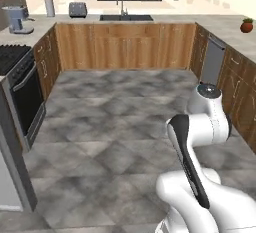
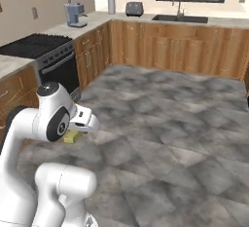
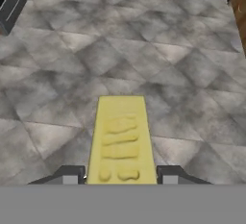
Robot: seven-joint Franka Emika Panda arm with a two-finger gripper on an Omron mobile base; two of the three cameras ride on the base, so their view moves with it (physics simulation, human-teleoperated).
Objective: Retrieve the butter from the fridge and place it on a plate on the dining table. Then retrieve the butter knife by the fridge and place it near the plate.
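- One stick of butter (image 3: 121, 141)
- One stove (image 2: 46, 58)
- One coffee machine (image 1: 17, 19)
- One toaster (image 1: 77, 9)
- One sink (image 1: 126, 17)
- One potted plant (image 1: 247, 25)

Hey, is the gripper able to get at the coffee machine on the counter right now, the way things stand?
Probably not. The gripper is shut on the butter and hangs low over the open floor, while the coffee machine stands far off beyond the stove.
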